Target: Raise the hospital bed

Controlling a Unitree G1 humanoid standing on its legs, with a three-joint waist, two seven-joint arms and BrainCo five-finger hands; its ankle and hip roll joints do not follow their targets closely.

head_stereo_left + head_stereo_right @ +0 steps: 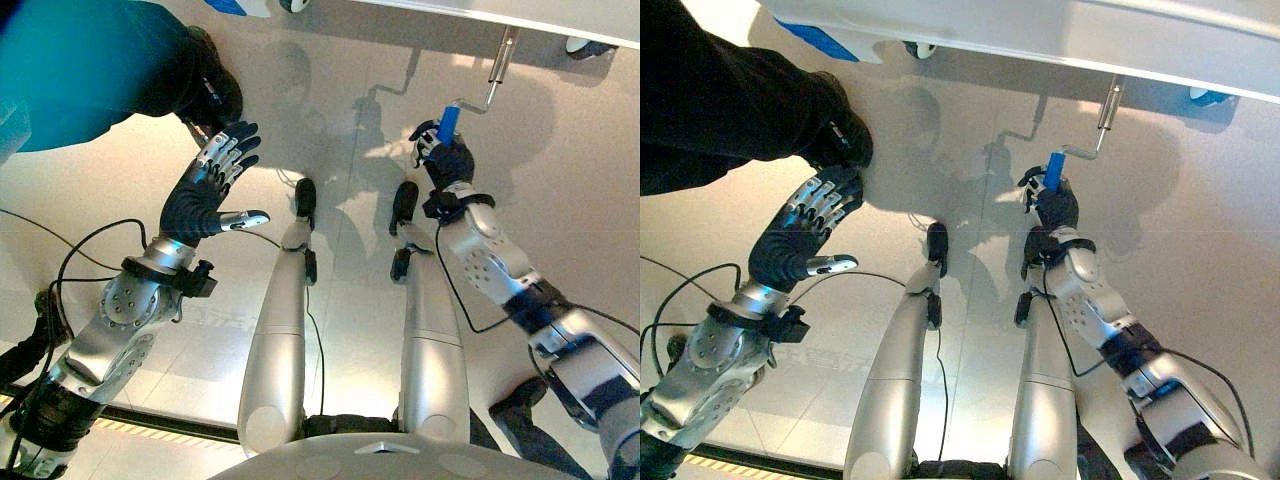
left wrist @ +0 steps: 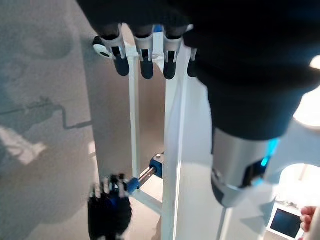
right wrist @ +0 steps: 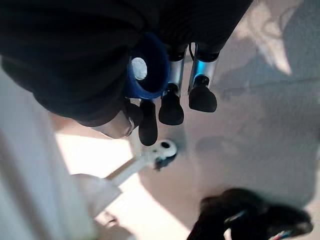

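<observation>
The hospital bed's white frame (image 1: 520,15) runs along the far edge. A metal crank (image 1: 497,68) hangs down from it and ends in a blue handle (image 1: 447,123). My right hand (image 1: 447,158) is shut on that blue handle (image 3: 146,67), fingers curled round it. In the left wrist view the same handle (image 2: 132,185) shows far off beside the white bed frame (image 2: 172,150). My left hand (image 1: 210,185) is held up at the left, open with straight spread fingers, holding nothing, well apart from the crank.
A person in a teal top with dark trousers stands at the far left, one black shoe close above my left hand. A bed castor (image 1: 915,47) stands on the pale tiled floor (image 1: 560,200) under the frame.
</observation>
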